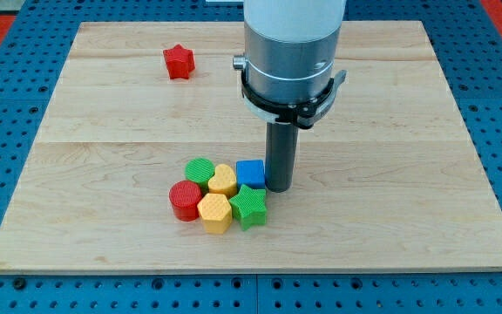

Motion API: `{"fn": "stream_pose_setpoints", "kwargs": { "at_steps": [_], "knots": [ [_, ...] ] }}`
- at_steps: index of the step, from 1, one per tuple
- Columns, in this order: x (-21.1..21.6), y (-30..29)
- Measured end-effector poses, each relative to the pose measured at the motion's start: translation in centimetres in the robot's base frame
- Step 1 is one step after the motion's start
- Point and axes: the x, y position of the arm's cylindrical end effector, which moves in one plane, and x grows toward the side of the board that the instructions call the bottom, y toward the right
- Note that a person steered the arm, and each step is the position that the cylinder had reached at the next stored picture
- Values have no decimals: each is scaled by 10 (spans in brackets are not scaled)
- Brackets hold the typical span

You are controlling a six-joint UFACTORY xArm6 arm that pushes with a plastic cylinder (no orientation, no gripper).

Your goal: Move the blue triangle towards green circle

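My tip stands on the tabletop, touching or just beside the blue block at that block's 3 o'clock. There are no fingers on this rod, so nothing is apart, together or clamped.

The blue block, whose shape reads more like a cube than a triangle here, sits at the cluster's 2 o'clock corner. At its 9 o'clock lies the yellow heart, and past that the green circle. At its 6 o'clock is the green star; the yellow hexagon and red cylinder fill the cluster's lower side.

I judge the push toward 9 o'clock to be under way or about to begin. The yellow heart blocks the straight line, so the next move likely carries it along, or needs a slight 10 o'clock bias to pass above it.

The cluster is well inside every edge, with open board toward 9 and 12 o'clock. The red star lies well apart, at 11 o'clock.
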Motion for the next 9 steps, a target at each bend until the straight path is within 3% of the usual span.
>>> {"fn": "stream_pose_setpoints", "kwargs": {
  "at_steps": [2,5,6,9],
  "knots": [
    [-35,7],
    [-182,76],
    [-208,67],
    [-200,5]
  ]
}}
